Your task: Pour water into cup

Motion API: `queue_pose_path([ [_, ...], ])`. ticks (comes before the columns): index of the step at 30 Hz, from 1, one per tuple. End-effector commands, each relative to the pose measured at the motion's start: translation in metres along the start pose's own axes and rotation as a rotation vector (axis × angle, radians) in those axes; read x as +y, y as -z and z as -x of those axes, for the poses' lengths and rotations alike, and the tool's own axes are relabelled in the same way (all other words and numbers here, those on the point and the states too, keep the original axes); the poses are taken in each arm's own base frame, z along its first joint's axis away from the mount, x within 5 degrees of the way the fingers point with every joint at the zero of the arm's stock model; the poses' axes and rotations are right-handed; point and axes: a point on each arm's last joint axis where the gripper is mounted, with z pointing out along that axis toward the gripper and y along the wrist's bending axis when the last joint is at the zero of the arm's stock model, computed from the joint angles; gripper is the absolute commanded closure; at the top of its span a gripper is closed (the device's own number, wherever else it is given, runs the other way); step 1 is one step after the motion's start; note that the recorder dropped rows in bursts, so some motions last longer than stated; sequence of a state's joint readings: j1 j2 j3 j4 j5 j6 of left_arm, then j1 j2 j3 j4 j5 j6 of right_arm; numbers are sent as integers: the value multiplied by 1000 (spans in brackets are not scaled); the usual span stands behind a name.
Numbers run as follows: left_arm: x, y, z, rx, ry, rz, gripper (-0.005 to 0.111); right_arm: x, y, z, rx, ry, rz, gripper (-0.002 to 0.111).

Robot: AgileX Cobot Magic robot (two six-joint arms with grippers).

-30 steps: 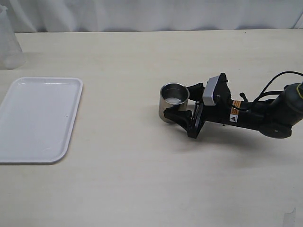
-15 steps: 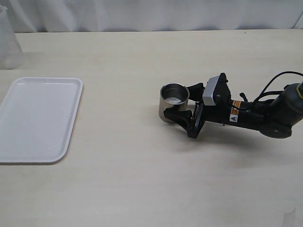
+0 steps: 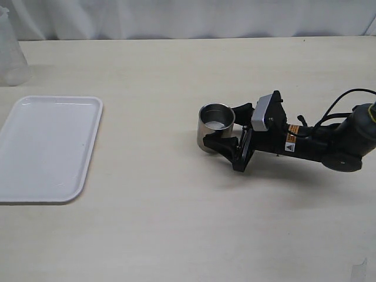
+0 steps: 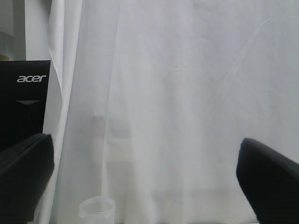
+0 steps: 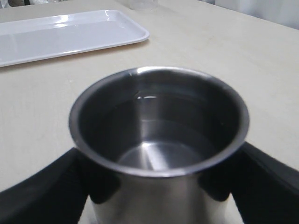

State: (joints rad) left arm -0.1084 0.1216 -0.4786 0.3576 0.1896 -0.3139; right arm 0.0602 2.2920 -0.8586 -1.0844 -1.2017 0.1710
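Water (image 5: 161, 151) pools shiny inside upright brushed-steel cup (image 5: 150, 198).

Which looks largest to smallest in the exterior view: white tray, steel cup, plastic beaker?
1. White rectangular tray.
2-3. Short brushed-steel cup and translucent plastic beaker: too close to rank; beaker is cropped.

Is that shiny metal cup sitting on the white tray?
No, the cup stands on the table, well to the right of the tray in the exterior view.
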Motion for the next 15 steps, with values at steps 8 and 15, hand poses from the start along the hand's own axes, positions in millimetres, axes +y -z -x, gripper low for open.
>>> queue_pose_path([
  [8, 0, 0, -2, 4, 11, -9, 2, -1, 0, 4, -23, 9, 5, 104],
  [15, -3, 0, -3, 13, 13, -36, 2, -1, 0, 4, -23, 9, 5, 104],
])
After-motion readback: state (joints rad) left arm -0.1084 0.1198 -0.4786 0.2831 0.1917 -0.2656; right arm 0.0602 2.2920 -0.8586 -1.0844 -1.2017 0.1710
